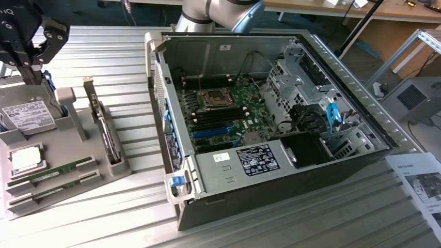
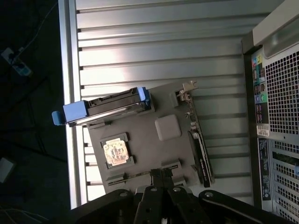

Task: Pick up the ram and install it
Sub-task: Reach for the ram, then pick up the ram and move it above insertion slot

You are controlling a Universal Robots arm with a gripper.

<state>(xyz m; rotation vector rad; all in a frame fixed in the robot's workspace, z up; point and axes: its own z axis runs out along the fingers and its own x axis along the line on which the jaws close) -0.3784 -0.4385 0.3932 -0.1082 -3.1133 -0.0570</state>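
Observation:
Two ram sticks, long, thin and green, stand on edge in the grey holder tray [image 1: 69,155] at the exterior view's left: one ram [image 1: 51,170] and a second one [image 1: 57,188] in front of it. My gripper [image 1: 32,77] hangs shut with nothing in it, high above the tray. In the wrist view the shut gripper [image 2: 157,176] points down at the tray, just over a ram [image 2: 138,175] seen edge-on. The open computer case [image 1: 276,129] shows the motherboard with black memory slots [image 1: 220,116].
The tray also carries a square silvery CPU chip [image 1: 24,157] and an upright expansion card [image 1: 103,124]. A CPU socket [image 1: 214,95], a power supply [image 1: 241,163] and drive cages [image 1: 303,88] fill the case. A paper sheet [image 1: 420,181] lies at the exterior view's right.

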